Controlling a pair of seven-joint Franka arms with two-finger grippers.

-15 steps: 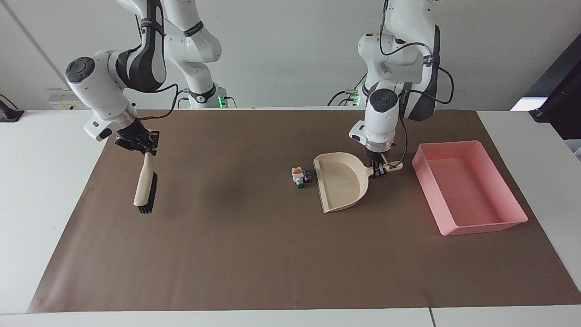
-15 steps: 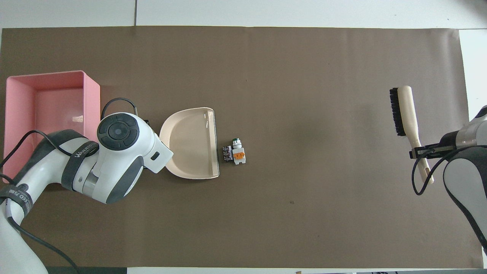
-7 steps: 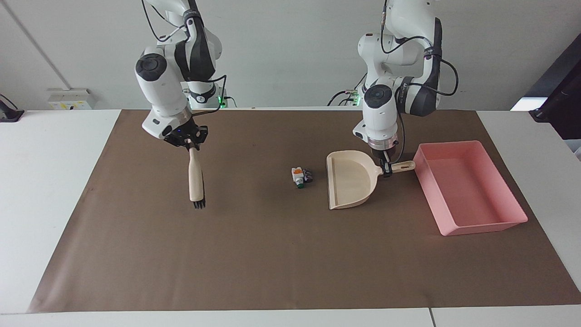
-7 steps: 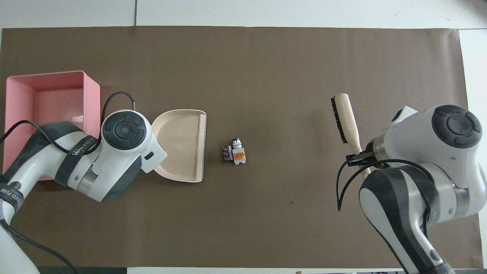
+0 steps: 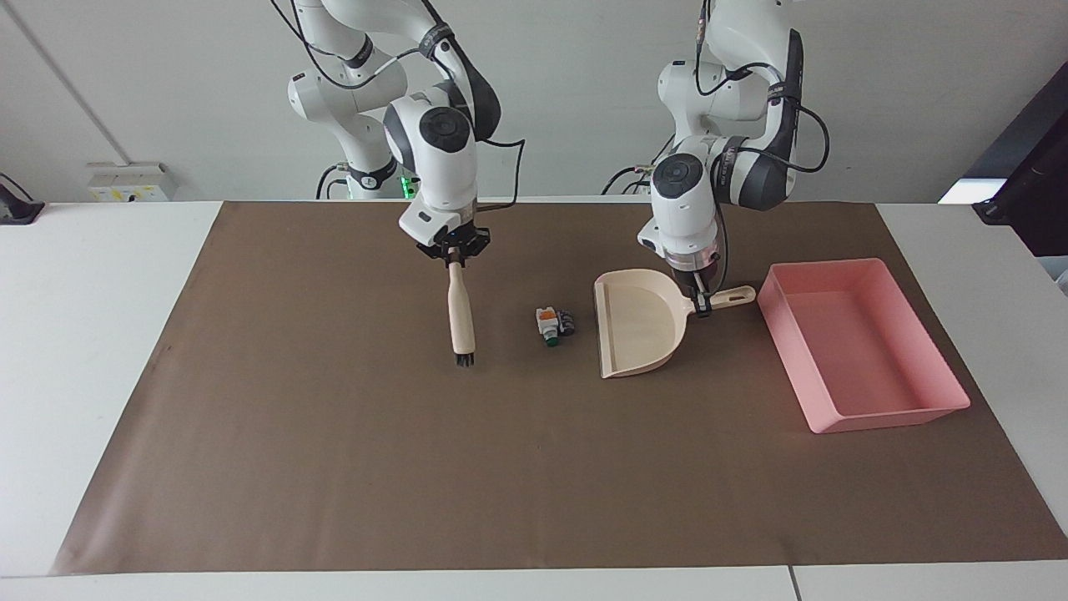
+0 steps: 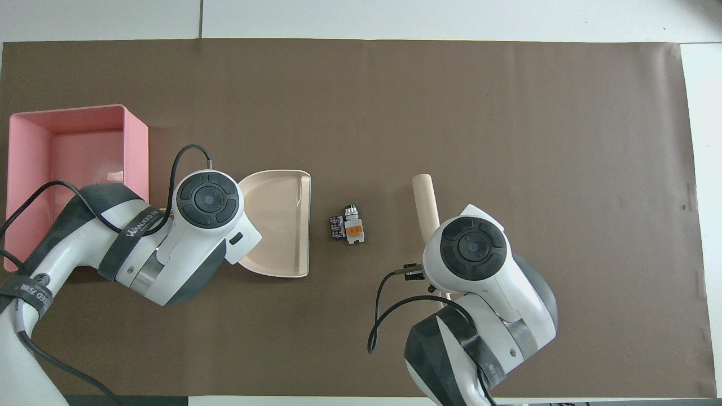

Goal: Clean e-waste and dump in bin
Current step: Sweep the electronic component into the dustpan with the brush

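1. The left pincer (image 5: 703,307) is clamped tight on the handle of the beige dustpan (image 5: 636,332), right of centre in the facing view; in the overhead view the arm's wrist covers that handle.
2. The dustpan's straight open edge faces the e-waste (image 5: 555,324), with a strip of bare brown mat (image 5: 501,467) between them.
3. The e-waste sits at mid-frame in both views: a white bit with orange and green marks, and a small dark block touching it on the dustpan's side (image 6: 337,226).
4. The right pincer (image 5: 454,252) is closed on the handle of a brush (image 5: 461,317), upper middle of the facing view. The brush is held nearly level, its dark bristles (image 5: 464,360) at the bottom just above the mat; whether they touch it, I cannot tell.
5. The brush is beside the e-waste, toward the right arm's end of the desk (image 5: 92,275), apart from it.
6. The pink bin (image 5: 863,355) lies at the right of the facing view, just beside the dustpan's handle tip.
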